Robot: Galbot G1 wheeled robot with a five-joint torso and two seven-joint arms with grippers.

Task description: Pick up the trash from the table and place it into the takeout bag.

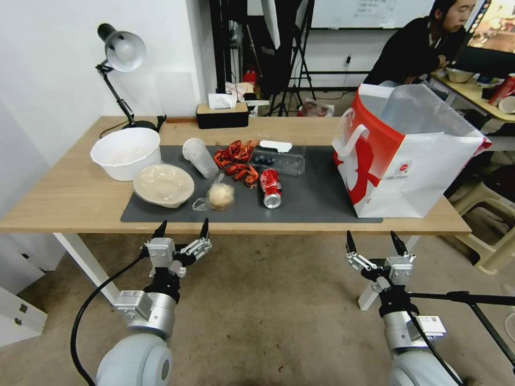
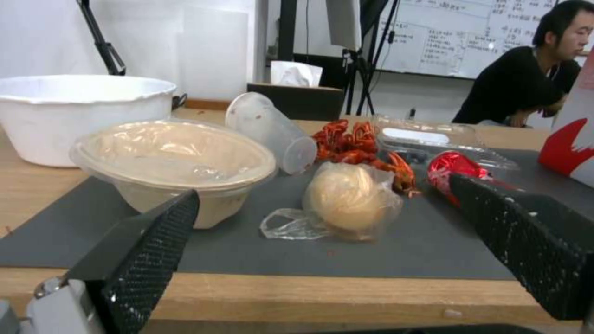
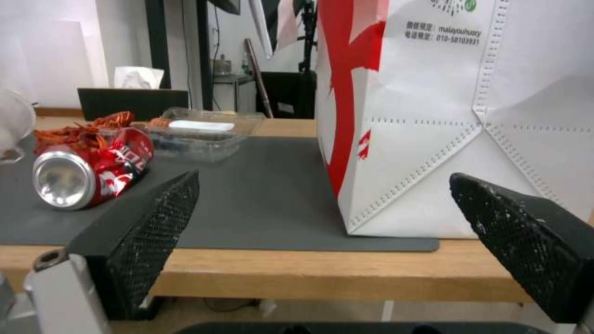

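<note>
On the long light-wood table (image 1: pixel 64 203) lies one dark grey rectangular mat (image 1: pixel 311 198) carrying most of the litter. Counted on it: one beige shallow bowl (image 1: pixel 163 185) under a clear film, one translucent plastic cup (image 1: pixel 199 157) lying on its side, one clear bag holding a beige lump (image 1: pixel 220 195), one crushed red soda can (image 1: pixel 271 188) on its side, one heap of red shells (image 1: pixel 236 159), and one clear plastic clamshell tray (image 1: pixel 279 157) just behind the can. One large white round tub (image 1: pixel 126 152) stands at the mat's left end, beside the beige bowl. One boxy white takeout bag with a red side panel (image 1: pixel 407 155) stands upright on the mat's right end, mouth open, well apart from the can. Two arms hang below the table's near edge. The left end effector (image 1: pixel 181 229), fingers spread and empty, faces the bagged lump. The right end effector (image 1: pixel 374 241), likewise spread and empty, faces the takeout bag's lower corner (image 3: pixel 396 204).
</note>
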